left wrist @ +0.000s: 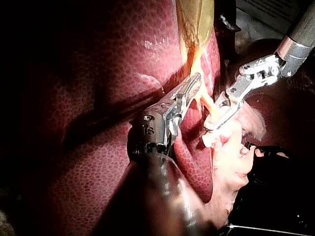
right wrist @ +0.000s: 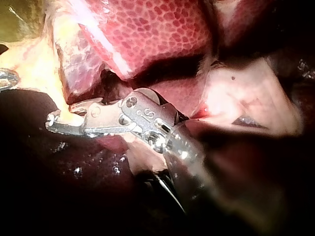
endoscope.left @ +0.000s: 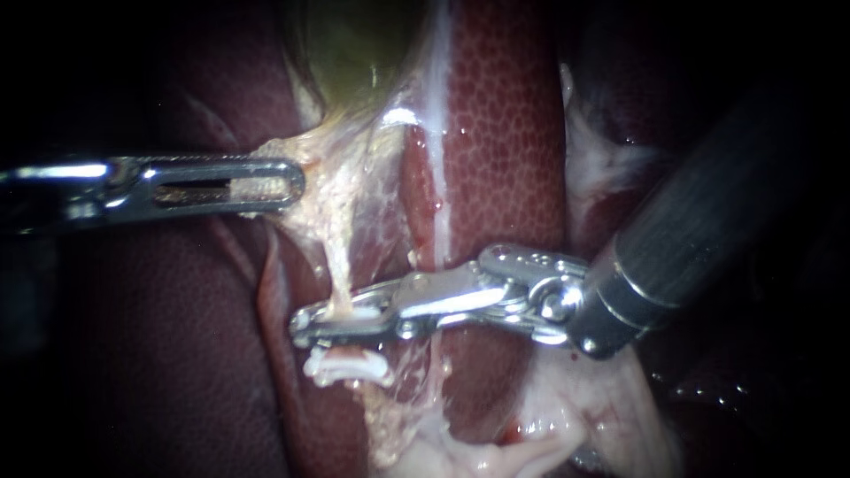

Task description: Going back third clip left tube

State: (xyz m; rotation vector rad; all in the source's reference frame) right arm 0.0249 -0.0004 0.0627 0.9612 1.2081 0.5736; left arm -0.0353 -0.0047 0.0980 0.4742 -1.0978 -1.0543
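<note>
The left instrument [endoscope.left: 297,183] came in level, its claw closed flat on pale membrane [endoscope.left: 341,173] just under the green gallbladder [endoscope.left: 354,53], holding it taut. From that membrane a thin tube [endoscope.left: 339,279] ran down into the claw of the right instrument [endoscope.left: 301,326], which stood only narrowly open around it. A white clip [endoscope.left: 350,365] sat on the tube just below that claw. Mottled liver [endoscope.left: 505,133] lay behind, and pale loose tissue [endoscope.left: 567,416] crowded under the right shaft.
</note>
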